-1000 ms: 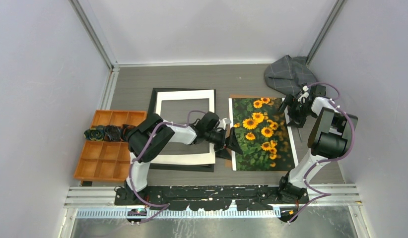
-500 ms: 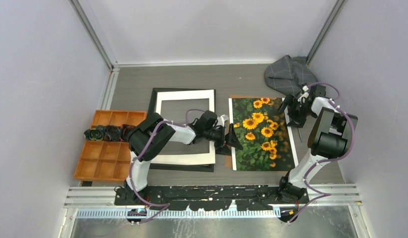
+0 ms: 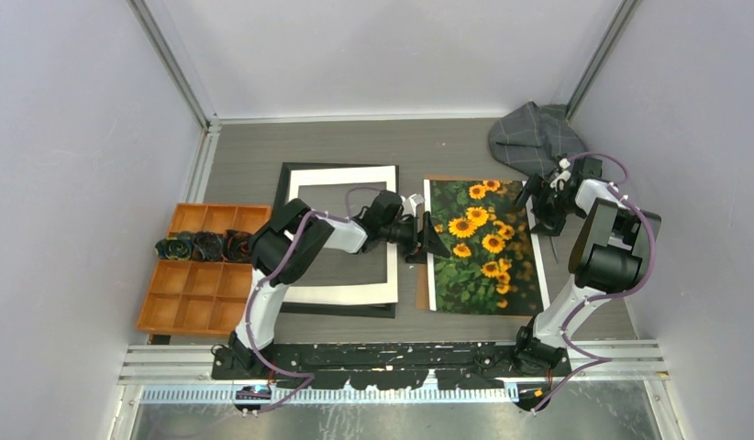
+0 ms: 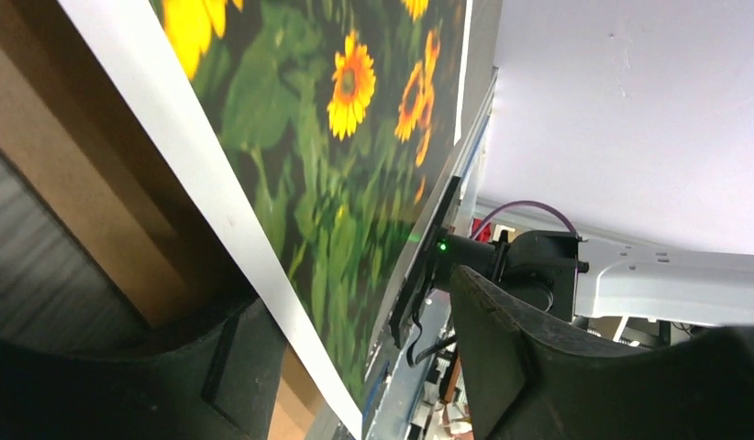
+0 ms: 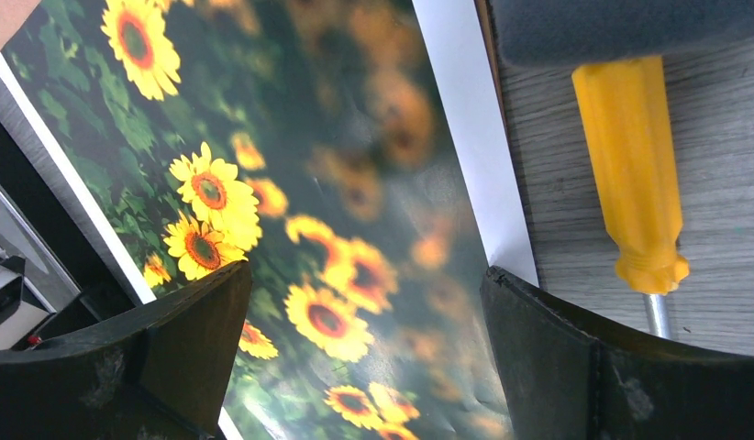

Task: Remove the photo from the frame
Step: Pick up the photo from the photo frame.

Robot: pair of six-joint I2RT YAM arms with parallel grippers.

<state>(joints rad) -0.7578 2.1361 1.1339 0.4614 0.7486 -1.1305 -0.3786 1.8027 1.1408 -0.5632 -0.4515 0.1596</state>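
My left gripper (image 3: 428,240) has its jaws apart astride the left white margin of the rectangular sunflower photo (image 3: 479,252), one finger (image 4: 236,367) low beside the plain brown backing board (image 4: 71,183), the other clear above the picture. My right gripper (image 3: 546,213) stands wide open over the photo's right margin, just beside a yellow-handled screwdriver (image 5: 630,174). The photo lies on the board, out of the thin black rectangular frame (image 3: 341,174) with its white mat, just to that frame's right

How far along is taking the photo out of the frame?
Done: thin black frame with white mat lies apart, beside the sunflower print on its brown backing board. In hand: left gripper straddles the print's left edge. Left: lifting it off the board.
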